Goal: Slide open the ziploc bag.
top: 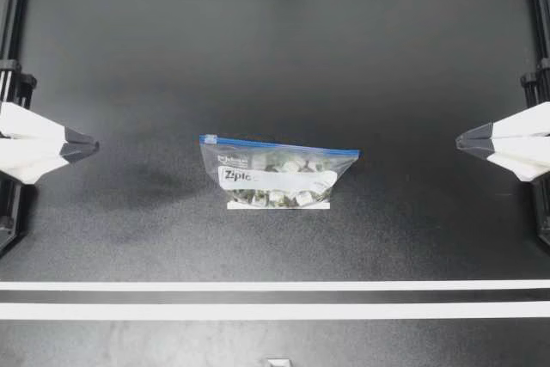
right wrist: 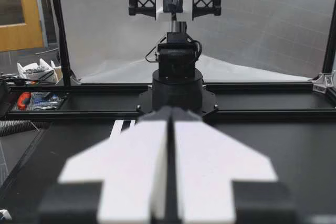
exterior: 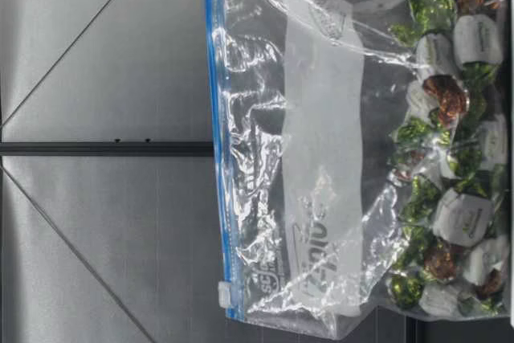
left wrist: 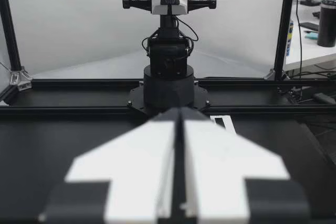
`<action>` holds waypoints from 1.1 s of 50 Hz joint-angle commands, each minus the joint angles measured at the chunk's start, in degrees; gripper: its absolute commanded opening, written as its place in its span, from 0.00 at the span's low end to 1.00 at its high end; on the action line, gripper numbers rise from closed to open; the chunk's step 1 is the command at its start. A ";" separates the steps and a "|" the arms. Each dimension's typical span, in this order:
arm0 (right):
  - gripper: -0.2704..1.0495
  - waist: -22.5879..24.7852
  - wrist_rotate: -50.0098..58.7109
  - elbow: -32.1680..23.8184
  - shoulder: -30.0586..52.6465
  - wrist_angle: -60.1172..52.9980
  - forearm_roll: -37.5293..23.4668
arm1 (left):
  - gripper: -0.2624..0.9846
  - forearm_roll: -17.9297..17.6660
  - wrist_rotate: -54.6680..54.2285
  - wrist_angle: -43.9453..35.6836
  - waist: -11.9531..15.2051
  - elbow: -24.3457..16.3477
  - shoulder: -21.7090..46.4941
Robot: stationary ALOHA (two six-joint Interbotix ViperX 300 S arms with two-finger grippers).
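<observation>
While left end effector [top: 94,145] and right end effector [top: 459,140] are clenched, the ziploc bag [top: 277,171] lies between.

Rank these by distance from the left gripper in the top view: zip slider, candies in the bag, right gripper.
From my left gripper, in the top view:
1. The slider, at the end of the zip that faces this gripper.
2. The candies, inside the ziploc bag at mid-table.
3. My right gripper, at the opposite side of the table.
</observation>
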 commanded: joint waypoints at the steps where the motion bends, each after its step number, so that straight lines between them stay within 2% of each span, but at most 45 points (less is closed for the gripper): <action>1: 0.10 -0.44 0.00 -0.18 0.35 -0.18 -0.18 | 0.10 -0.18 0.09 0.00 0.70 -0.09 1.76; 12: 0.07 -0.62 -0.44 1.32 0.79 -0.70 -0.18 | 0.07 -0.18 1.05 -0.26 1.23 1.93 7.65; 24: 0.07 -4.22 -0.44 -0.88 5.36 -4.39 -0.09 | 0.07 -1.05 0.88 -1.32 7.82 5.54 20.83; 28: 0.07 -5.19 -0.44 -2.90 8.00 -6.59 -0.18 | 0.07 -2.99 0.35 -4.22 9.23 5.45 25.49; 35: 0.07 -6.86 -0.44 -6.24 12.22 -8.53 -0.18 | 0.10 -6.50 0.26 -13.36 9.32 5.98 31.64; 42: 0.08 -8.00 -0.44 -10.11 17.05 -8.88 -0.18 | 0.20 -6.68 -0.18 -18.54 8.88 5.45 35.95; 49: 0.12 -8.70 -0.62 -13.80 21.36 -8.88 -0.18 | 0.36 -5.98 -1.49 -21.71 8.35 4.92 38.85; 55: 0.19 -9.23 -0.70 -16.17 24.70 -8.88 -0.18 | 0.51 -5.89 -3.25 -26.19 7.56 4.22 41.57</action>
